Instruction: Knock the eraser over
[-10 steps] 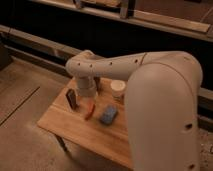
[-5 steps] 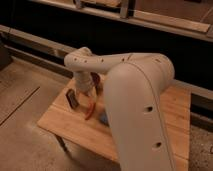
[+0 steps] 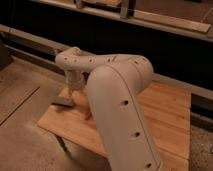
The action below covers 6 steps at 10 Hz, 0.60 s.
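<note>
Reaching down over the far-left part of the counter (image 3: 165, 110), the arm hangs its tool (image 3: 73, 93) above the eraser (image 3: 62, 101). Tool sits under the wrist housing, near the counter's left edge; can't tell whether it's spread or closed, too much arm in the way.

Eraser looks to be lying flat now, a dark slab w/ a paler top face, right at the left edge of the wood, partly poking past it. Tool tip seems to line up with its right end in the picture; contact vs. gap, can't say.

Handling, as a guess: light, stiff little block, low and thin, so it tips w/ barely a nudge and slides easily on smooth wood. No grip needed; a push high on a broad face does it. If it's already down, job looks about done. Risk: one more shove sends it off the edge.

A bit of red stick (image 3: 88, 115) peeks out beside the big arm link. No containers visible anywhere on the counter, so nothing to report inside any.
</note>
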Motion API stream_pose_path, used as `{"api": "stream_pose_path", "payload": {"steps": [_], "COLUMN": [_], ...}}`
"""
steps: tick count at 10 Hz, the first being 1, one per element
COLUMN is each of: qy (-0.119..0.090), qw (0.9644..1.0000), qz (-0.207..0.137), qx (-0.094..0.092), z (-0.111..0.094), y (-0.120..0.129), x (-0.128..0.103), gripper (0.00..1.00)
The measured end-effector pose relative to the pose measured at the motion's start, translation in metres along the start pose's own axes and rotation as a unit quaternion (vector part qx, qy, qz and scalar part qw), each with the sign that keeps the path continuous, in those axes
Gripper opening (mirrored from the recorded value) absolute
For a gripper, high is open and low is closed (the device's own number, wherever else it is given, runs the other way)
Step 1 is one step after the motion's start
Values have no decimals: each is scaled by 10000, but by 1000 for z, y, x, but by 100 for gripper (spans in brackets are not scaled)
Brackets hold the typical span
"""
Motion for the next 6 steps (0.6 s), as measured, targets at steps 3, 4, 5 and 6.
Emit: {"api": "stream_pose_path", "payload": {"steps": [3, 4, 5, 6], "qy": [-171, -273, -402, -457], "qw": [9998, 9995, 9988, 9984], "qz": [54, 122, 201, 243], "qx": [-71, -109, -182, -222], "z": [-22, -30, -41, -46], "y": [-1, -6, -12, -15], "x": [-7, -8, -6, -4], "gripper": [65, 65, 65, 65]}}
